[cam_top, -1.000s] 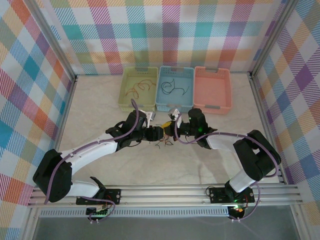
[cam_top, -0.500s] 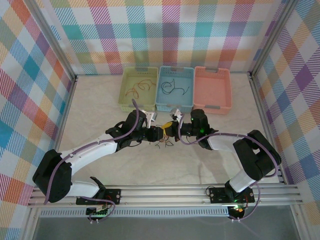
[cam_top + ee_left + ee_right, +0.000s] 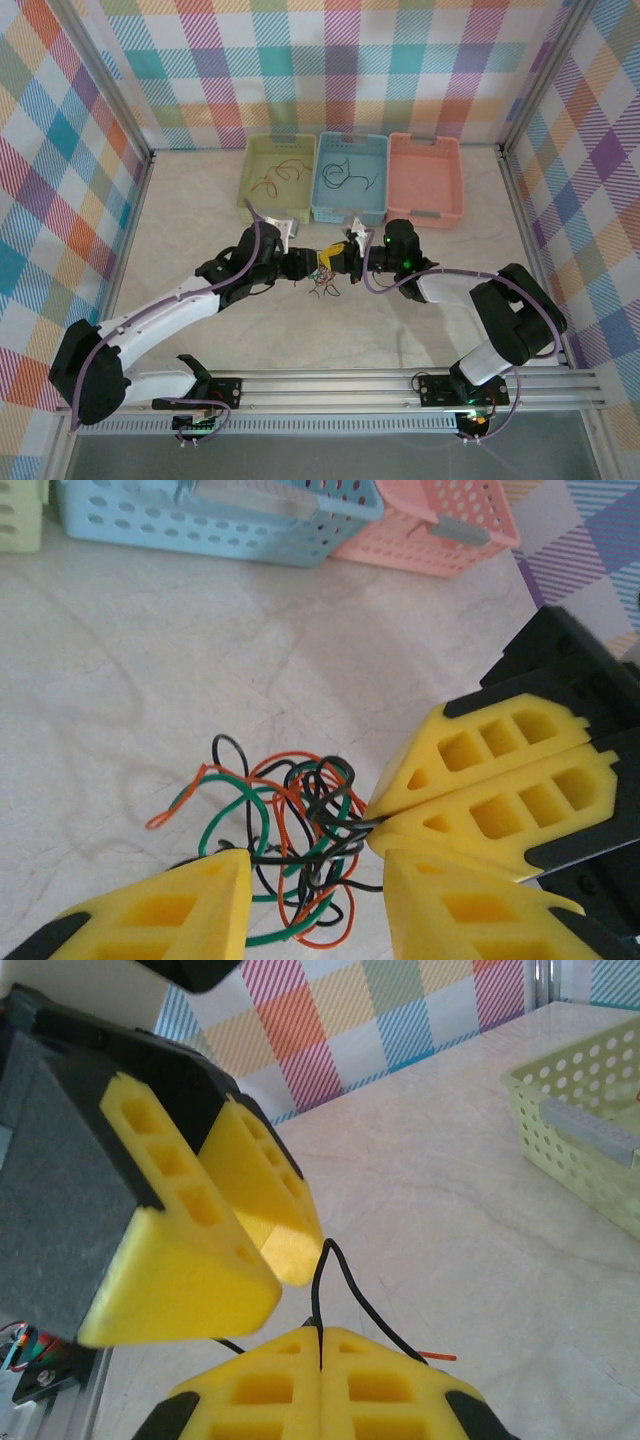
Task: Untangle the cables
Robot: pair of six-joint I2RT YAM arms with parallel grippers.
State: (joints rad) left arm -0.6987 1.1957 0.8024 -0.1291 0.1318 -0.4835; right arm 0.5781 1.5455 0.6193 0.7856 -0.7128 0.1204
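Some dark loose strands [image 3: 342,172] lie sorted in the perforated blue plastic basket [image 3: 350,214]. In front of it the thin orange-green-black cable knot [image 3: 292,852] remains, with the right jaws pinching a black strand [image 3: 322,1272] and the left jaws open astride the knot.

Bright, even, diffuse light falls from above in all 3 views; shadows on the pale table [image 3: 200,210] are faint and soft. At the left wrist the cables [image 3: 305,820] look sharp, while the fingers [image 3: 170,910] of the left gripper [image 3: 318,870] blur along the lower edge.

Left arm [image 3: 170,305] and right arm [image 3: 450,285] reaching inward, left fingers [image 3: 170,905] parted, right fingers [image 3: 260,1395] pressed shut
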